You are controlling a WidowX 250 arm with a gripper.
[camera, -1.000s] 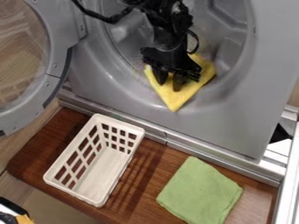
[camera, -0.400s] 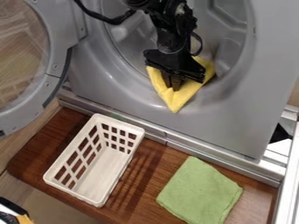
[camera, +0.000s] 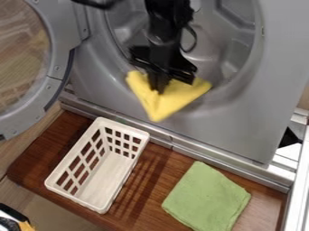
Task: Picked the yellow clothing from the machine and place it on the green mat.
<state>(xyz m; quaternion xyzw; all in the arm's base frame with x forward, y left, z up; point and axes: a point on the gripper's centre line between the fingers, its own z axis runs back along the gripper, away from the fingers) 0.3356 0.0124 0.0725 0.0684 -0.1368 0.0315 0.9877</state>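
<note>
Triangular yellow fabric cloth (camera: 170, 100) tapers toward 6 o'clock; black two-finger gripper (camera: 159, 89), at 12 o'clock, points downward, clamped on cloth.

My gripper (camera: 159, 85) is pinching the yellow cloth (camera: 161, 100) before the machine's opening (camera: 211, 58). Below, the white basket (camera: 100, 173) and green cloth (camera: 206, 198) are lying apart on the wooden surface (camera: 151, 189).

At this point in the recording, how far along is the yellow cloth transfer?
Done: the black pincer has the soft yellow cloth gripped. In hand: the cloth hangs at the round opening of the grey metal machine. Left: bringing it down and releasing it on the square green fabric mat, which lies on the brown wooden surface, apart from the cloth.
</note>
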